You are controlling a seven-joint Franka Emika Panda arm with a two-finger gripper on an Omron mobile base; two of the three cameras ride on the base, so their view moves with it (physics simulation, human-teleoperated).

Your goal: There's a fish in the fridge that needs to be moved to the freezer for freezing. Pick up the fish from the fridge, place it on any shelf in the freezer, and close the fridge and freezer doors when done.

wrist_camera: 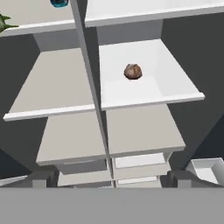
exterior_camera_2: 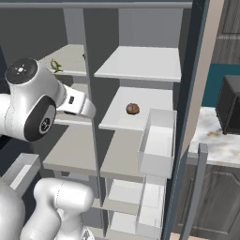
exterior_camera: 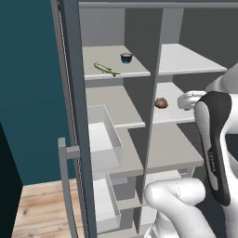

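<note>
The fish [exterior_camera: 106,69], thin and greenish, lies on an upper shelf in the left half, the fridge [exterior_camera: 116,107], next to a dark blue bowl [exterior_camera: 126,57]. From the right base the fish [exterior_camera_2: 56,65] peeks out past my arm, and its tail [wrist_camera: 4,22] shows at the hand view's top left. The right half is the freezer [exterior_camera: 181,144], with light grey shelves [exterior_camera: 186,60]. My gripper [wrist_camera: 111,179] is open and empty, in front of the divider and below the fish's shelf. Both doors stand open.
A brown round item [exterior_camera: 161,103] sits on the freezer's second shelf [wrist_camera: 144,89]. Clear bins [exterior_camera: 103,135] hang on the left door, whose bar handle [exterior_camera: 65,186] juts out. The right door [exterior_camera_2: 197,93] carries bins [exterior_camera_2: 158,140] too. A stone counter [exterior_camera_2: 220,140] lies beyond.
</note>
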